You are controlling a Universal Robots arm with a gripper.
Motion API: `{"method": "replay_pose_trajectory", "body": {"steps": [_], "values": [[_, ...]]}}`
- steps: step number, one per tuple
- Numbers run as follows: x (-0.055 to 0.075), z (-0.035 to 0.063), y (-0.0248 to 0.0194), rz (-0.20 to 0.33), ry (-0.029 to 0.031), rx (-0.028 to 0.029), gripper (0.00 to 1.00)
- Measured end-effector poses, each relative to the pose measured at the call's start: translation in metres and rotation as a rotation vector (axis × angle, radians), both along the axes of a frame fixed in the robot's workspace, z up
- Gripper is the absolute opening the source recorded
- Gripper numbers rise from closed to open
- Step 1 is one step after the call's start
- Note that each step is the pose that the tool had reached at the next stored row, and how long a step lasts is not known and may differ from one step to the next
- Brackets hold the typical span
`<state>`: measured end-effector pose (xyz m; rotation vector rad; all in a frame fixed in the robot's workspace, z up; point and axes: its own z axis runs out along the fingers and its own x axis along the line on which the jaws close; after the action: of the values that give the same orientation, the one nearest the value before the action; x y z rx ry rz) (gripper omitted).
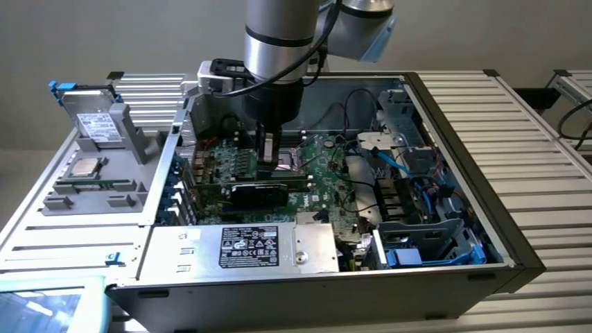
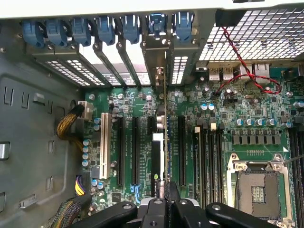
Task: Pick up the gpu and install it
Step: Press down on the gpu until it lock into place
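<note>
Case: open grey metal computer tower (image 1: 518, 257), lying on its side.
Board: large green motherboard (image 2: 247, 109) inside.
Socket: empty silver CPU socket (image 2: 256, 187).
Clips: blue plastic slot latches (image 2: 90, 31).

Lab bench: aluminium-profile table (image 1: 518, 132)

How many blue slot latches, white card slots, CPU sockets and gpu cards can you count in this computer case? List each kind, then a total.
blue slot latches: 7
white card slot: 1
CPU socket: 1
gpu card: 1
Total: 10
</note>
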<state>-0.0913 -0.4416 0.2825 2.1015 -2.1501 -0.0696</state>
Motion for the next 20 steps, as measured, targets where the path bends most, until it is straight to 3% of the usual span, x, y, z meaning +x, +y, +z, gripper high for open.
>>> {"method": "replay_pose_trajectory", "body": {"steps": [3,6,10,12,20], "values": [[-0.003,0.0000,0.0031,0.002,-0.0022,-0.0008,0.12],[-0.006,-0.0001,0.0073,0.004,-0.0111,-0.0040,0.12],[-0.009,-0.0010,0.0107,0.005,-0.0376,-0.0099,0.12],[-0.013,-0.0023,0.0122,0.005,-0.0466,-0.0101,0.12],[-0.042,-0.0098,0.0146,0.005,-0.0491,-0.0101,0.12]]}}
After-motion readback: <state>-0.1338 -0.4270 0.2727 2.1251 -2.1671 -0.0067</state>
